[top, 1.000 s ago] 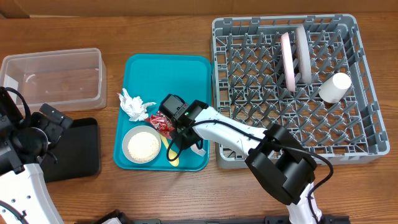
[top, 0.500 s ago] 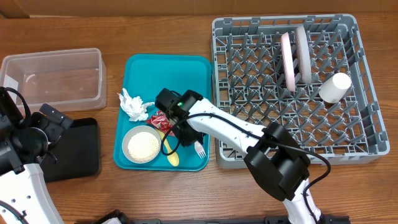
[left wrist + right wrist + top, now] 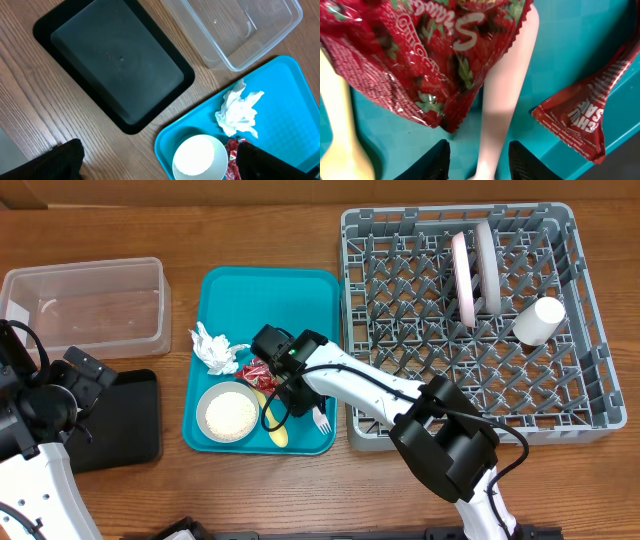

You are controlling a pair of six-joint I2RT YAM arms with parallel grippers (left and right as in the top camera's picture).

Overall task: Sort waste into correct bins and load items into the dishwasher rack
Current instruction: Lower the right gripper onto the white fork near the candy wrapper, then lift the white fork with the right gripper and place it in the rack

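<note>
The right tool [image 3: 479, 161] is hanging low over the teal tray [image 3: 300, 290], its jaws standing slightly apart on either side of the white cutlery handle [image 3: 502, 100] and gripping nothing. A shiny red wrapper [image 3: 430, 55] (strawberry print, white lettering, zigzag edge) is lying crinkled across that handle, near the tray's middle. A second red wrapper [image 3: 577, 120] is lying just beside it, with a yellow utensil [image 3: 340, 135] at the handle's other side. The left tool [image 3: 160, 167] is gaping wide above the wooden surface [image 3: 20, 115] beside the tray
</note>
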